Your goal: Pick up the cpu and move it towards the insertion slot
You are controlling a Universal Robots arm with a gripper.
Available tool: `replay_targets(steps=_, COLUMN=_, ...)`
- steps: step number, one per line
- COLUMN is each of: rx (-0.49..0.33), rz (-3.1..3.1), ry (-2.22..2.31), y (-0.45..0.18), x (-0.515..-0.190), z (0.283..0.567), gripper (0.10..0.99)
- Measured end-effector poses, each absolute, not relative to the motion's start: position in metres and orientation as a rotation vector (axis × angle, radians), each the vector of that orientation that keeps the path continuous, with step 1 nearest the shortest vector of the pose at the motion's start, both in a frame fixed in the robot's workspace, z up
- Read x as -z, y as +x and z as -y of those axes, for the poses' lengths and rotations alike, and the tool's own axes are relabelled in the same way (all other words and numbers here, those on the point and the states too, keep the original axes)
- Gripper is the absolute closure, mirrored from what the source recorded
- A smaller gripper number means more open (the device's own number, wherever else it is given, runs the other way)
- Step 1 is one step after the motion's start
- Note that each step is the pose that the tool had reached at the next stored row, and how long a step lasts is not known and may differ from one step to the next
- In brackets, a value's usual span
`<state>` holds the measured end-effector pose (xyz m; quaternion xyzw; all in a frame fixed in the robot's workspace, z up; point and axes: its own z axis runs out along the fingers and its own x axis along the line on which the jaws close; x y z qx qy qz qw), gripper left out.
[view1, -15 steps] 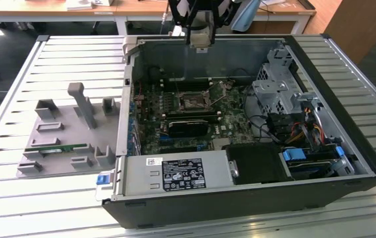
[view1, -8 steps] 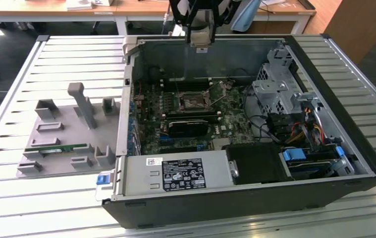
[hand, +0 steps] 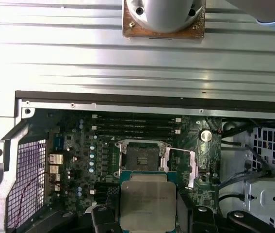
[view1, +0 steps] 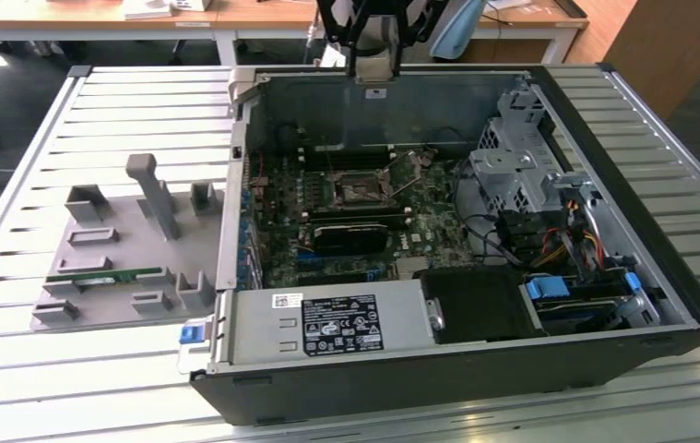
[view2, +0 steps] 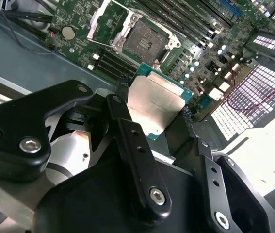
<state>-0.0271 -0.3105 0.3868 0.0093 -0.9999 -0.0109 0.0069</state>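
My gripper (view2: 154,110) is shut on the cpu (view2: 156,102), a flat square chip with a silvery top and a pale-green rim, gripped by two opposite edges between the black fingers (view2: 121,109). The first wrist view shows the cpu (hand: 148,199) just short of the insertion slot (hand: 143,156), whose silver frame is swung open beside it. In the second wrist view the insertion slot (view2: 144,39) lies beyond the chip on the green board. In the exterior view the gripper (view1: 374,88) hangs high over the case's far wall, well above the insertion slot (view1: 359,191).
The open computer case (view1: 448,369) lies on a slatted metal table. A black rectangular block (view1: 350,231) sits near the socket, with a drive cage (view1: 516,171) and cables on the exterior view's right. A grey holder tray (view1: 128,268) with a green memory stick (view1: 103,276) lies at the left.
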Motion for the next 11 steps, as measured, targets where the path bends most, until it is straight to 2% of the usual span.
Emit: replay_targets(steps=11, rx=0.034, rz=3.128, ry=0.029, y=-0.0229, x=-0.3861, z=0.3095, gripper=0.541)
